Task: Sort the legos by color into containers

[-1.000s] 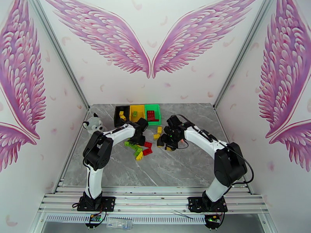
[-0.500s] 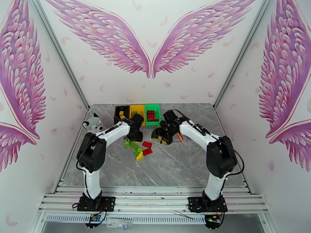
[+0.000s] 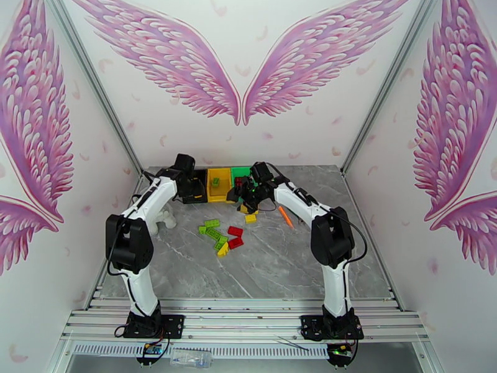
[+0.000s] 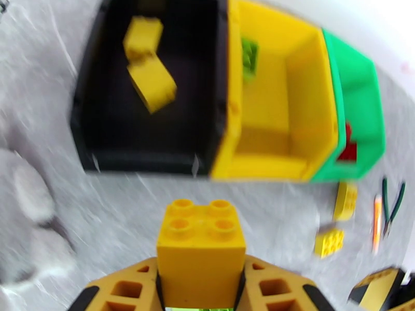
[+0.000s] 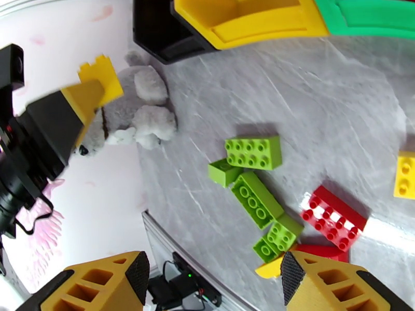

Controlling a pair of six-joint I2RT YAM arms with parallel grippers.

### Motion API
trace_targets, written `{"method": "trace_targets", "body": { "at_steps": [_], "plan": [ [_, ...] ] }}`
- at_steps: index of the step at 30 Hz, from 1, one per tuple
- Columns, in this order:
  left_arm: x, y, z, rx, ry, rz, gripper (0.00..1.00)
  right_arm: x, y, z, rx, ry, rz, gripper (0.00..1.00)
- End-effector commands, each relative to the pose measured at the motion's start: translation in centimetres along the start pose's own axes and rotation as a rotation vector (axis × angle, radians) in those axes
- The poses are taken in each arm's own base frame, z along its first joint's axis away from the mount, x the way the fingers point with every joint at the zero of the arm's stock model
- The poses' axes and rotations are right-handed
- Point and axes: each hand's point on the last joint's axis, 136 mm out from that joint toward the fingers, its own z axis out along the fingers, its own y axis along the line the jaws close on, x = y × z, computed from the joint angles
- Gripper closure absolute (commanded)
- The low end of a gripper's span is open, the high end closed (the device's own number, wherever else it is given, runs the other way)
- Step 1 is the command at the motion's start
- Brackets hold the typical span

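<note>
Legos (image 3: 222, 236) are lying in a little heap on the grey table (image 3: 279, 268), with green, red and yellow ones mixed up, near the three bins. I am holding one yellow brick (image 4: 201, 244) in my left gripper (image 4: 201, 278). Its two fingers are squeezing the brick's sides, and the studs are pointing forward. The brick is hanging close to the black bin (image 4: 150, 154). Two yellow bricks (image 4: 150, 81) are sitting inside that black bin. The yellow bin (image 4: 270, 167) is sitting in the middle, with a green brick (image 4: 250, 58) inside. The green bin (image 4: 363, 94) is sitting at the other end, with a red piece (image 4: 350, 149) showing in it. My right gripper (image 5: 215, 286) is standing wide open with nothing between its fingers. It is looking down on green bricks (image 5: 254, 151) and a red brick (image 5: 334, 213) on the table. Two loose yellow bricks (image 4: 345, 200) are lying near the green bin, beside the orange stick (image 4: 377, 224). The fluffy grey toy dog (image 5: 140, 117) is lying near the black bin, on its left side.
</note>
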Motion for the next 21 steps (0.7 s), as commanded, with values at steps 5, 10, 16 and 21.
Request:
{"method": "trace_targets", "body": {
  "at_steps": [5,10,16,21],
  "plan": [
    [-3.6,1.3,3.6,-0.044,0.01,-0.011,0.55,-0.4,0.6,0.2,0.007,0.001,-0.003,0.24],
    [-4.6,0.7,3.9,-0.037,0.008,-0.004,0.41,0.2,0.2,-0.8,0.052,-0.011,-0.021,0.2],
    [-3.1,-0.9,1.8,-0.017,-0.007,0.027,0.39,2.1,-1.5,-2.1,0.123,-0.012,-0.019,0.22],
    [0.9,-2.5,-0.3,-0.016,-0.004,0.064,0.39,4.8,-4.1,-3.2,0.214,0.015,-0.013,0.28]
  ]
}}
